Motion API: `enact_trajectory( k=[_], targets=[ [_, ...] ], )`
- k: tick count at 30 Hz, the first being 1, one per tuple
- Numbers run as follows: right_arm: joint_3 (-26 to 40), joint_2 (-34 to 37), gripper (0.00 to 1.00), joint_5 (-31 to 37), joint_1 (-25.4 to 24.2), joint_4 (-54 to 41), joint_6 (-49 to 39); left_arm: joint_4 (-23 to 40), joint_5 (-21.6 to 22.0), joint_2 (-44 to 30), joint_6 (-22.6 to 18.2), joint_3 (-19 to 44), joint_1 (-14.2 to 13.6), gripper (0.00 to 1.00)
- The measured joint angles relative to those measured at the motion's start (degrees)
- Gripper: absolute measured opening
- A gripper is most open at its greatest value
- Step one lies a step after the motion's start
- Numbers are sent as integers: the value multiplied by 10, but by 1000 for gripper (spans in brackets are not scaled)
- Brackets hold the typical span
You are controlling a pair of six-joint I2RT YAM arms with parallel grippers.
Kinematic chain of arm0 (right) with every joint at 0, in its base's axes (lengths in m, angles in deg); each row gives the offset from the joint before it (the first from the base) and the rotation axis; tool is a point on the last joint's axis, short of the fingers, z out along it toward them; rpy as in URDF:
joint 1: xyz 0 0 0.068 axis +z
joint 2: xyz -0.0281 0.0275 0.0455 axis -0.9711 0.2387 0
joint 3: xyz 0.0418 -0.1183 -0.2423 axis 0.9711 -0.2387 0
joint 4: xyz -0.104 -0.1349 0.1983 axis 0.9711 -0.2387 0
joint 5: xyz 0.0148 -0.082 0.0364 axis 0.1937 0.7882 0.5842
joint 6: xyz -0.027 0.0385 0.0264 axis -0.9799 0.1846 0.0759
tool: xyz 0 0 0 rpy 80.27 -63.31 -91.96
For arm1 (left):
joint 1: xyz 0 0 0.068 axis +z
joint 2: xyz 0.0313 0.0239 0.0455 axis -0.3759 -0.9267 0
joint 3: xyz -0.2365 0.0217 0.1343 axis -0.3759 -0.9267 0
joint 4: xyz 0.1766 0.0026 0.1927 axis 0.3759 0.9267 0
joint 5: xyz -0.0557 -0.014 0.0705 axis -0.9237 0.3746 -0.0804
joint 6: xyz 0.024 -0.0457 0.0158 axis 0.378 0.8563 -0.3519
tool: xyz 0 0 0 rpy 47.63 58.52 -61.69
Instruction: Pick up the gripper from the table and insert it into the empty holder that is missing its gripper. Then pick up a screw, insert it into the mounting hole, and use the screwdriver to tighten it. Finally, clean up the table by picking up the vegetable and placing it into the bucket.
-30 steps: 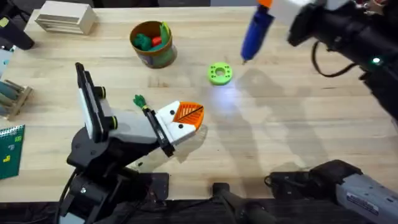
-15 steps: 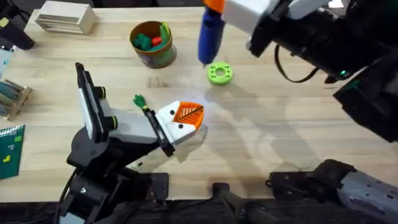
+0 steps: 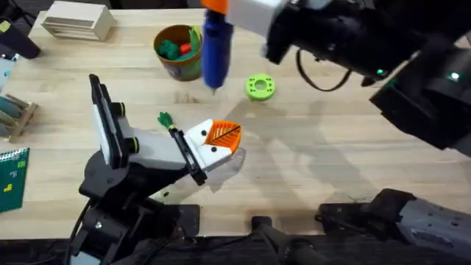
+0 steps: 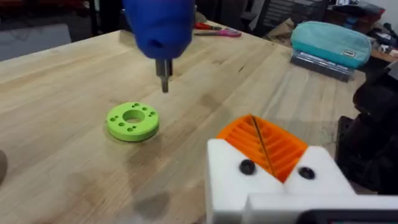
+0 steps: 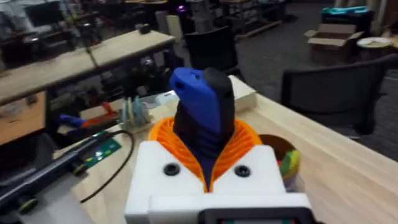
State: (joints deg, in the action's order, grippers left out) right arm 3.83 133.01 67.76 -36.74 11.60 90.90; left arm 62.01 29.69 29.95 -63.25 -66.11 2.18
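Nearest my station, in the overhead view, the left gripper (image 3: 215, 144) lay low over the table (image 3: 331, 169), its white blocks bearing orange ribbed pads (image 4: 264, 144) pressed together with nothing between them; two dark mounting holes (image 4: 247, 167) showed in the white face. Beside the left arm's wrist a small green leafy vegetable (image 3: 164, 118) rested on the wood. At the left edge I saw a green card (image 3: 11, 177) and a small wooden rack (image 3: 16, 114).

Beyond the left gripper, the flat green ring (image 3: 259, 87) sat alone on the planks, apart from everything else. The right gripper (image 3: 221, 7), reaching across from the right, was clamped on the screwdriver (image 3: 214, 48); in the right wrist view its orange pads (image 5: 168, 140) hugged the blue body (image 5: 202, 109) on both sides. The tool hung upright, a stubby blue cylinder with its thin metal bit (image 4: 163, 76) pointing down, clear of the table, between the ring and the bucket (image 3: 179, 53).

The bucket stood just left of the screwdriver, with green and red toy produce inside. Farthest off, a pale slatted block (image 3: 76, 20) lay at the far left corner
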Motion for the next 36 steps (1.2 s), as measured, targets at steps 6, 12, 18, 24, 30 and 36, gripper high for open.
enact_trajectory(
  k=[6,12,18,24,30,36],
  targets=[
    [21,17,32,-20,37,-7,10,0,0,0,0,0,0,10],
    [22,17,32,-55,47,-40,9,0,0,0,0,0,0,10],
    [22,17,32,-86,62,-40,-34,0,0,0,0,0,0,10],
    [22,17,32,-94,62,-40,-51,0,0,0,0,0,0,10],
    [22,17,32,-96,62,-39,-57,0,0,0,0,0,0,10],
    [22,17,32,-117,62,-37,-58,0,0,0,0,0,0,10]
  ],
)
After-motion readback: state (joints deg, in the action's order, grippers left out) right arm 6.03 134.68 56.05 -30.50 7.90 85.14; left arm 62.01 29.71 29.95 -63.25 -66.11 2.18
